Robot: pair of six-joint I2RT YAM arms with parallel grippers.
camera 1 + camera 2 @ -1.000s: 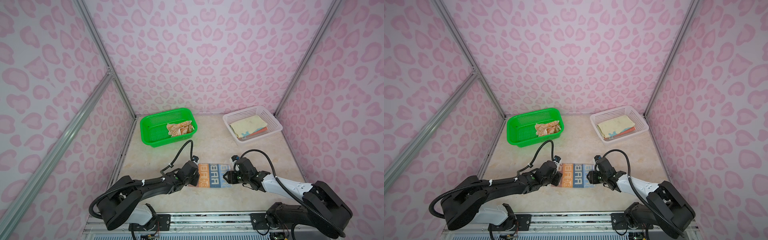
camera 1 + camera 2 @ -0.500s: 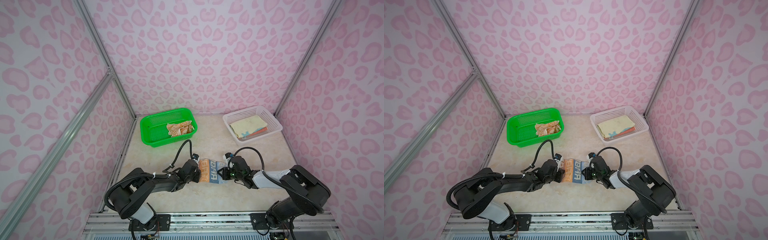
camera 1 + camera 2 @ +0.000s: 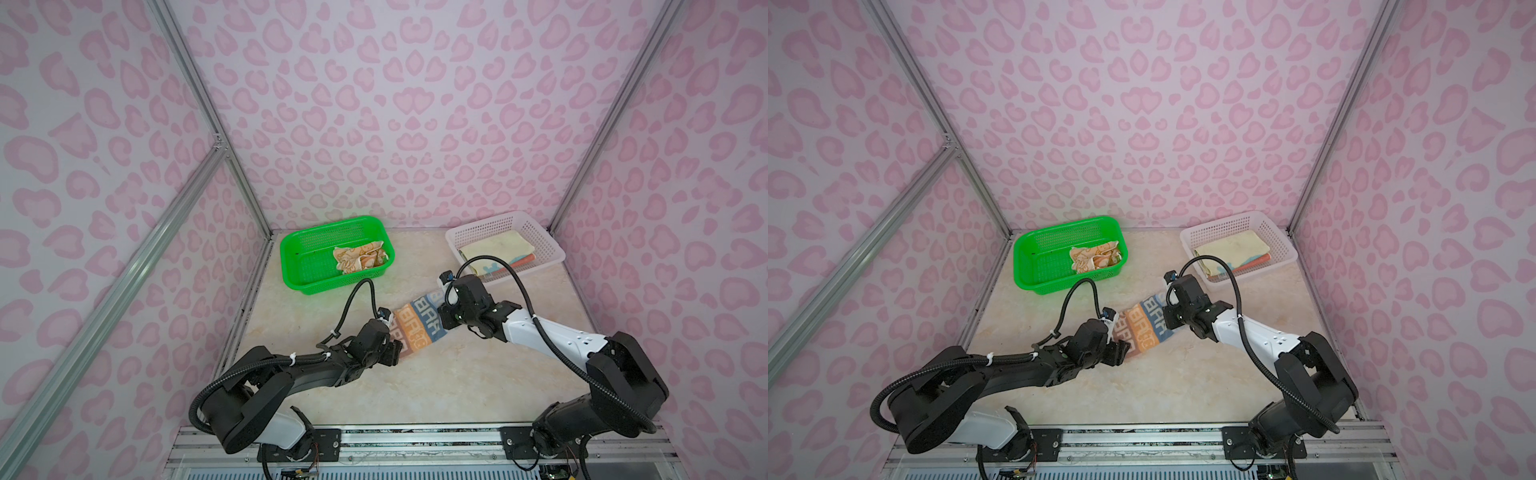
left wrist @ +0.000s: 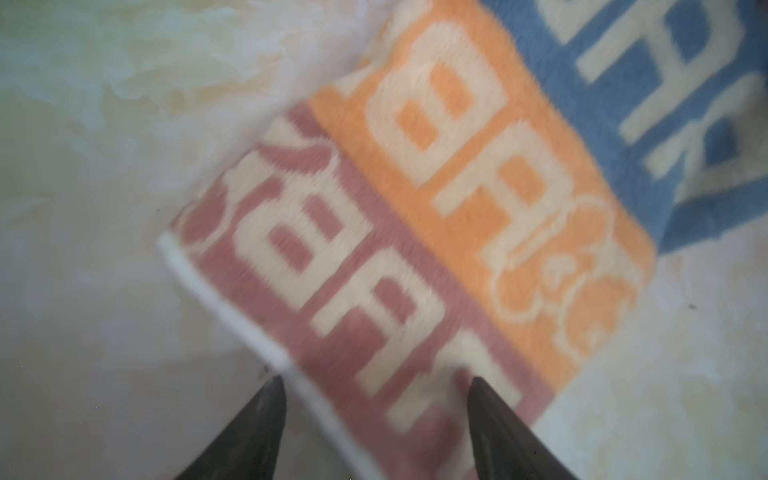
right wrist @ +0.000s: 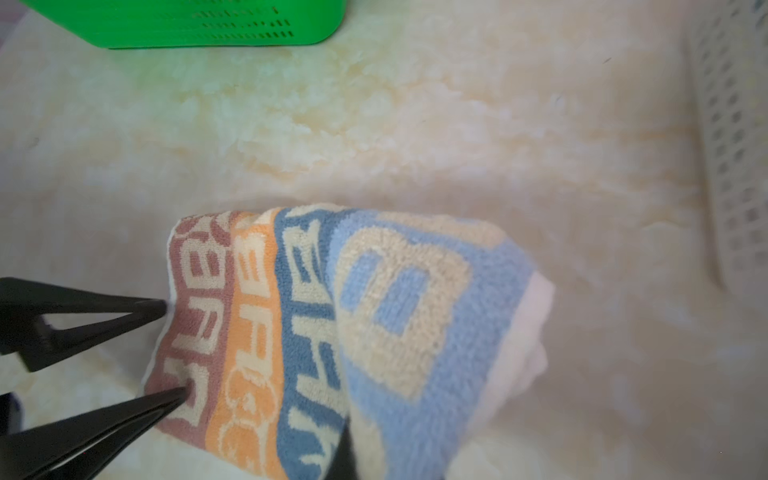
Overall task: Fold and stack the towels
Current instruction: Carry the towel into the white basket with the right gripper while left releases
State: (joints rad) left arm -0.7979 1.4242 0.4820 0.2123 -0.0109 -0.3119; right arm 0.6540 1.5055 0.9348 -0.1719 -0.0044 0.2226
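Observation:
The striped towel, a folded band of brown, orange and blue stripes with white letters, lies slanted on the table's middle. My right gripper is shut on its blue end and holds that end raised; one dark finger shows under the cloth. My left gripper stands open at the brown end, its fingers apart. An orange towel with cartoon faces lies crumpled in the green basket. Folded towels, pale yellow on top, lie stacked in the white basket.
The green basket stands at the back left and the white basket at the back right, just behind my right gripper. Pink patterned walls with metal posts close in three sides.
My right gripper has shut on the blue end and carried it back and up toward the white basket. My left gripper has opened and let go of the brown end.

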